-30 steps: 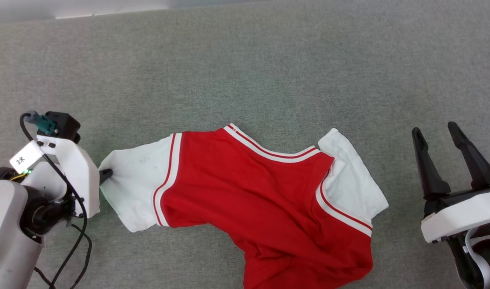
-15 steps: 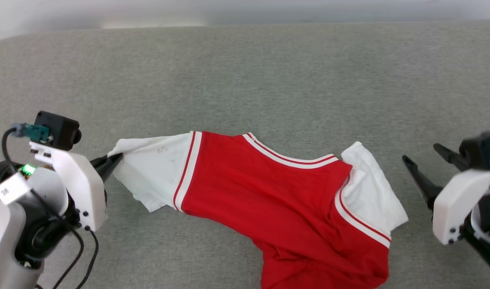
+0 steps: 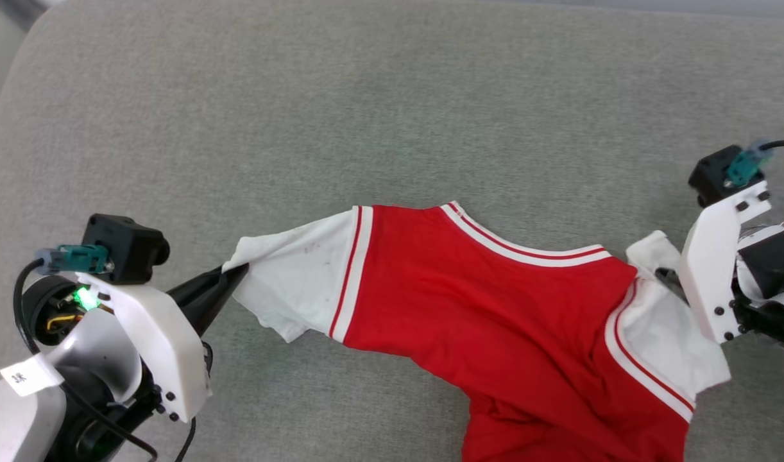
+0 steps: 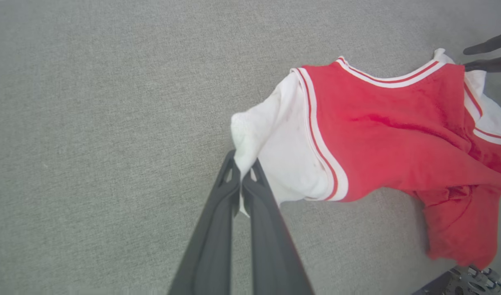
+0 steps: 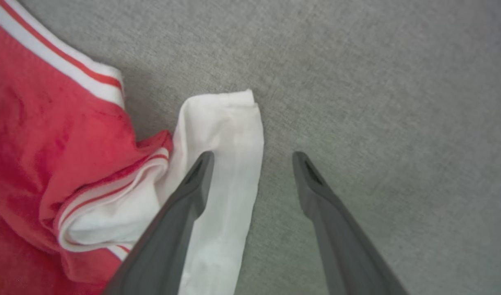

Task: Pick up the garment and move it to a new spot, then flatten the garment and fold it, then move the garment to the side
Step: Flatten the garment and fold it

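Grey woven cushion [image 3: 392, 96], rounded at its far left corner. Across its near half lies the shirt [image 3: 482, 308], red body bunched toward the near edge. One white sleeve rests folded on the fabric, the other sleeve's tip is raised off it.

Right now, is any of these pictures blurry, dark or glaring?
Head view: even soft light, no glare, the garment sharp, a faint shadow under its lifted sleeve. Left wrist view: the left fingers look soft near the lens. Right wrist view: softest overall, the right fingers blurred, a shadow beside the white sleeve.
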You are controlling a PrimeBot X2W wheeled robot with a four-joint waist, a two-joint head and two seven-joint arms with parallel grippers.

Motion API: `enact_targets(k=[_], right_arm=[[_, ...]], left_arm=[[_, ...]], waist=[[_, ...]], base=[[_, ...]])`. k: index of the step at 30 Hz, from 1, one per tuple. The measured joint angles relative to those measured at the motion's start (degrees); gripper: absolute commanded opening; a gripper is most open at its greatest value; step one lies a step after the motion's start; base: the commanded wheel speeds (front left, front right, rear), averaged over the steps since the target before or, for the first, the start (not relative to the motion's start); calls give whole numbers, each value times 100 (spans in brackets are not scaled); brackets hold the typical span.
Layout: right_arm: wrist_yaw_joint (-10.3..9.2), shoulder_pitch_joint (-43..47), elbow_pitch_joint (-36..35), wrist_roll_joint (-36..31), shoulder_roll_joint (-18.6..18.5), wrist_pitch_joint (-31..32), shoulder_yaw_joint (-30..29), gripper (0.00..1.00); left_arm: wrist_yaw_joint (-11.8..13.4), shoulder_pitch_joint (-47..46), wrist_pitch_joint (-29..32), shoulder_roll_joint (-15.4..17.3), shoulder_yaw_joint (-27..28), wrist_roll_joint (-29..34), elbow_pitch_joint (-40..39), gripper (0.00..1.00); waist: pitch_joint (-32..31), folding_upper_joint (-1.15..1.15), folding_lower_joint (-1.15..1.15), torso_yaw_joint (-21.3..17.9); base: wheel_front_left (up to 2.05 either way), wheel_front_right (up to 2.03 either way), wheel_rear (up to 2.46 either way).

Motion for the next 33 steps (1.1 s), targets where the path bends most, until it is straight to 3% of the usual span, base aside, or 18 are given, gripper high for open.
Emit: enact_targets(k=[6, 15, 17, 33], right_arm=[[0, -102, 337, 75, -237, 211, 435, 100], [-13, -161, 698, 113, -374, -92, 725, 100], [-13, -161, 759, 198, -396, -282, 756, 0], [1, -209, 1282, 421, -271, -1824, 485, 0]], left_arm=[[-25, 10, -86, -46, -93, 68, -121, 0], [-99, 7, -233, -185, -224, 102, -156, 0], [-102, 1, -254, -205, -252, 112, -127, 0], [55, 303, -642, -87, 120, 143, 166, 0]], waist=[[127, 0, 0, 208], [277, 0, -2, 410], [288, 0, -2, 442], [-325, 0, 0, 3]], base=[[0, 0, 0], [0, 0, 0], [0, 0, 0], [0, 0, 0]])
